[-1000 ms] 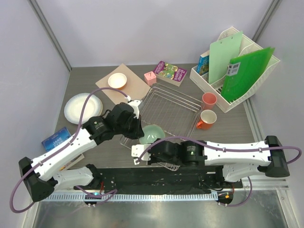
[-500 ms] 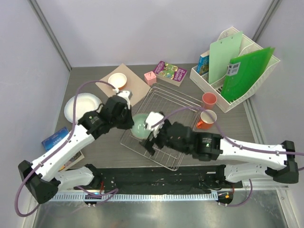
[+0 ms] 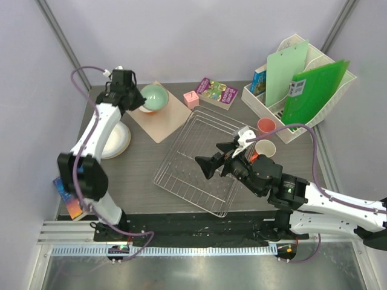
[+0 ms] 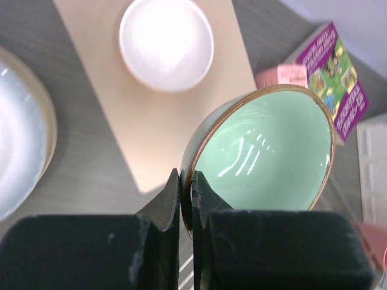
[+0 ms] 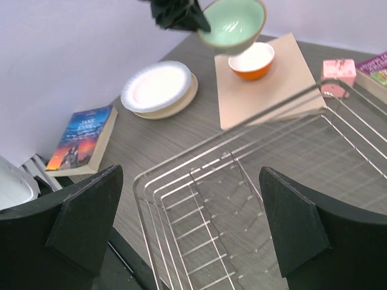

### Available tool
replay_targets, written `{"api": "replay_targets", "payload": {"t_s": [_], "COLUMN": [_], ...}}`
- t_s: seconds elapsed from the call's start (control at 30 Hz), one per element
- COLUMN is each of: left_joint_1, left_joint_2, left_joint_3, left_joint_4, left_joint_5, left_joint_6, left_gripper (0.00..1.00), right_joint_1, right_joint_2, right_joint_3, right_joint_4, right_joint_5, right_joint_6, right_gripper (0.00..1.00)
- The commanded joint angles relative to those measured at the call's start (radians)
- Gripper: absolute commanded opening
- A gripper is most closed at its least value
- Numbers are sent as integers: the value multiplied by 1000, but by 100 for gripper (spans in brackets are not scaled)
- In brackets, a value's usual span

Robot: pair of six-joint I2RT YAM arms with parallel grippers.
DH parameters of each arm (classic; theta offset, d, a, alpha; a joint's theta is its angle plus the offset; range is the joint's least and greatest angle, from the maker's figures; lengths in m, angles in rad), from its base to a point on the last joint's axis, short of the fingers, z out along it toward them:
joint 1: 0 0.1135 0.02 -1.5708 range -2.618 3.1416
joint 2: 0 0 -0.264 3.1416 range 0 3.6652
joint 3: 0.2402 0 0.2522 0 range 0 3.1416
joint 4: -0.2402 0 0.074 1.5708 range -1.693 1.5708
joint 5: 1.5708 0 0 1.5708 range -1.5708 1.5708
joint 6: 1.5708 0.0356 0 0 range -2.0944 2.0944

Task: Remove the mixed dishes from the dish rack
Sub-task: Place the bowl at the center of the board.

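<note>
Left wrist | left jaws pinch mint-green bowl (image 4: 266, 157) rim (underside hidden) | right jaws spread

top cam: fixed high behind the arm bases, looks down over the whole table (image 3: 136, 175). l wrist cam: v close, looks down on mint-green bowl (image 4: 266, 157) over tan board (image 4: 157, 121). r wrist cam: low over dish rack (image 5: 158, 199), faces far-left corner. all 3 share bowl + board.
</note>
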Motion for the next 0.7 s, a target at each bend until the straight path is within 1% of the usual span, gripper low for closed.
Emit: {"api": "replay_targets", "payload": {"t_s": [0.0,0.03,0.07,0.1,0.17,0.23,0.33,0.4,0.57,0.67], "left_joint_1": [79,95,109,124,138,156,172,178,179,178], "left_joint_2": [199,227,258,308,359,419,448,454,528,549], "left_joint_3": [164,192,207,225,267,313,338,328,373,361], "left_joint_4": [169,192,248,270,314,327,347,374,349,353], "left_joint_5": [68,93,149,165,195,217,222,225,242,254], "left_joint_6": [-64,-90,-99,-108,-119,-144,-153,-159,-158,-158], "left_gripper": [0,0,0,0,0,0,0,0,0,0], "right_joint_1": [-8,-11,-11,-11,-16,-22,-28,-34,-42,-45], "right_joint_2": [-77,-85,-94,-117,-136,-160,-189,-198,-191,-180], "right_joint_3": [-69,-77,-86,-92,-117,-141,-164,-174,-178,-178], "right_joint_4": [72,77,77,78,86,92,94,95,100,100], "right_joint_5": [64,69,72,74,89,100,104,101,94,89], "right_joint_6": [55,54,54,52,51,58,57,52,55,57], "right_gripper": [100,100,100,100,100,100,100,100,100,100]}}
